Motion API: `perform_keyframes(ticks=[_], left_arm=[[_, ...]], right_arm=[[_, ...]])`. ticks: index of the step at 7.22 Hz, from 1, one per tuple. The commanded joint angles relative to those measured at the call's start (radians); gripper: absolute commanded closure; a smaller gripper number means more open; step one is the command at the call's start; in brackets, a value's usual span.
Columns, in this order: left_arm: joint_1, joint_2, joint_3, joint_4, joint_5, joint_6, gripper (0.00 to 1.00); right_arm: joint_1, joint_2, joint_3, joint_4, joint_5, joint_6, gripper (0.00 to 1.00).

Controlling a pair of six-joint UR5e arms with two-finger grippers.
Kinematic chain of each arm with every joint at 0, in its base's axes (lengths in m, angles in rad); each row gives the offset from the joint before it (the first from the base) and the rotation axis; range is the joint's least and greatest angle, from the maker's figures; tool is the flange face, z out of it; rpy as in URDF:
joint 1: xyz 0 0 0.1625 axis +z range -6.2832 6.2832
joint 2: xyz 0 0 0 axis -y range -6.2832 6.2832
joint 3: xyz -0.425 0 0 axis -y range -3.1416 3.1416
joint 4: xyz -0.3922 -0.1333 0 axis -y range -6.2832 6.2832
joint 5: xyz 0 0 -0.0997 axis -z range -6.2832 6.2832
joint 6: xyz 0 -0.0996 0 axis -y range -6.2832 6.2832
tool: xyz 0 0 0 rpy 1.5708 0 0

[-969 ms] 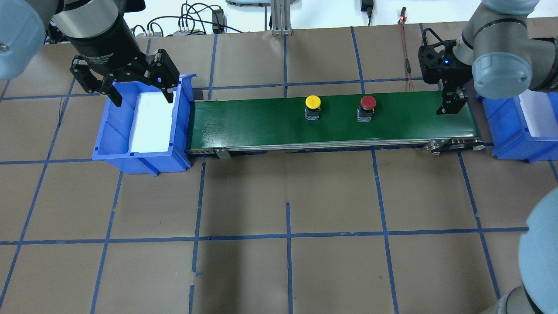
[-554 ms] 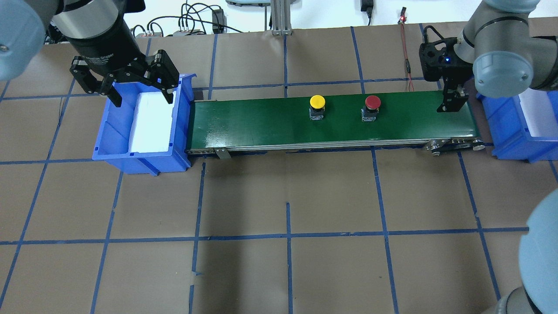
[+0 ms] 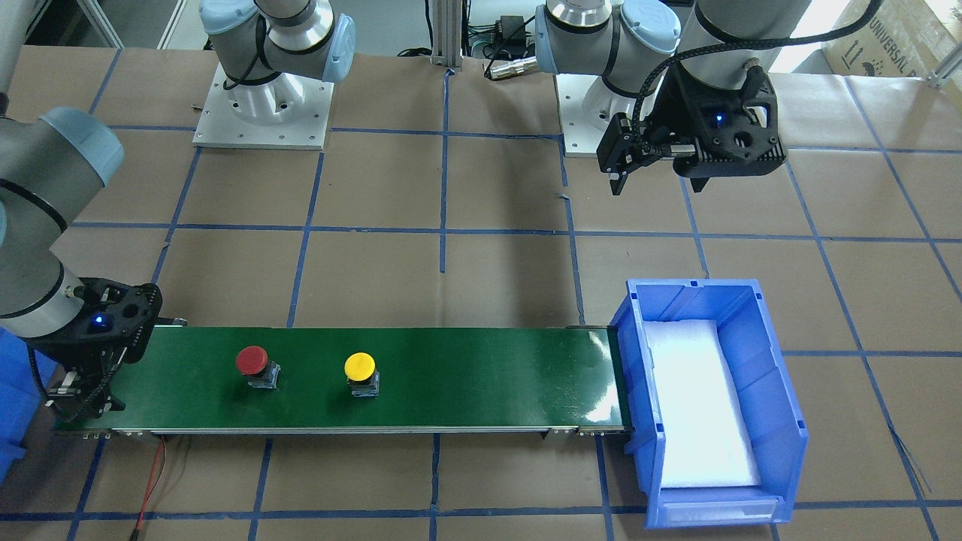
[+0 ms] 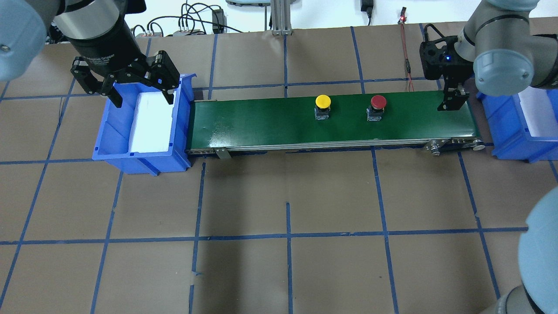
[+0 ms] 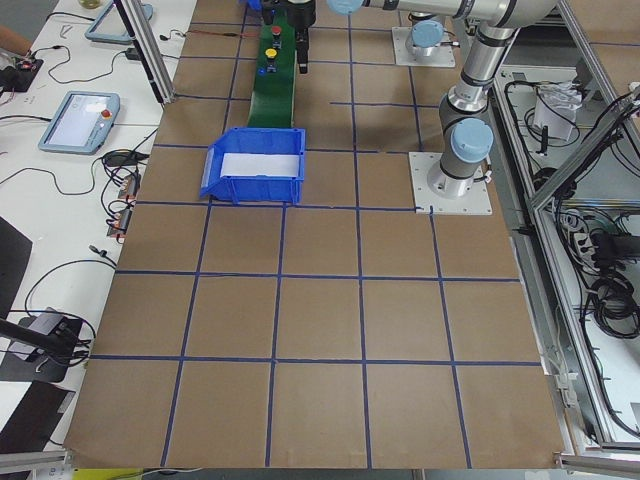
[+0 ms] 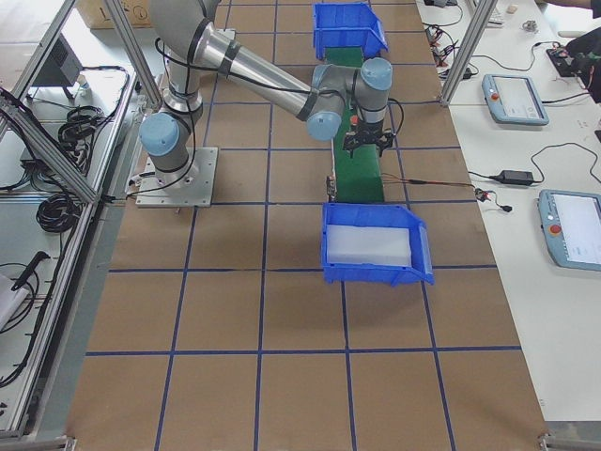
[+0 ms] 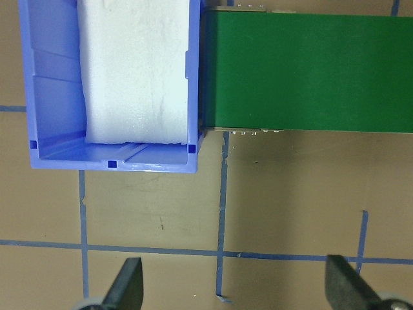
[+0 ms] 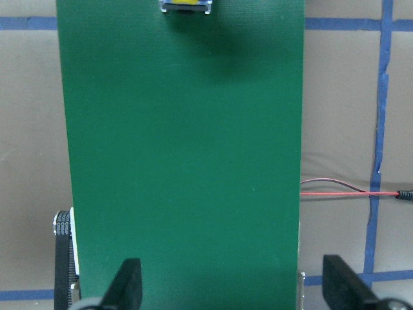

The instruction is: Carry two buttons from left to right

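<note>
The yellow button (image 4: 323, 101) (image 3: 359, 367) and the red button (image 4: 378, 101) (image 3: 252, 361) stand upright on the green conveyor belt (image 4: 261, 122), with the red one nearer the right end. My left gripper (image 4: 144, 101) (image 7: 235, 284) is open and empty, high over the table beside the left blue bin (image 4: 144, 152). My right gripper (image 4: 453, 102) (image 8: 232, 284) is open and empty, low over the belt's right end and well apart from the red button. The edge of a button's base (image 8: 186, 5) shows at the top of the right wrist view.
The left bin holds only a white foam pad (image 4: 150, 122). A second blue bin (image 4: 510, 131) with foam stands past the belt's right end. A red cable (image 4: 407, 65) lies behind the belt. Blue tape lines grid the brown table (image 4: 287, 218).
Both buttons have moved to the right along the belt, keeping their spacing. The left gripper has stayed put, and the right gripper has barely shifted.
</note>
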Motion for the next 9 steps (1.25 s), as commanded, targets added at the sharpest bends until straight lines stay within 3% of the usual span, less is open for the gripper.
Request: perform_keyframes(ticks=[1, 9], left_arm=[[0.000, -0.002, 0.000, 0.002, 0.000, 0.000, 0.00], [0.000, -0.002, 0.000, 0.000, 0.000, 0.000, 0.00]], right_arm=[[-0.003, 0.004, 0.004, -0.001, 0.000, -0.033, 0.03], [0.004, 0.002, 0.017, 0.007, 0.018, -0.020, 0.03]])
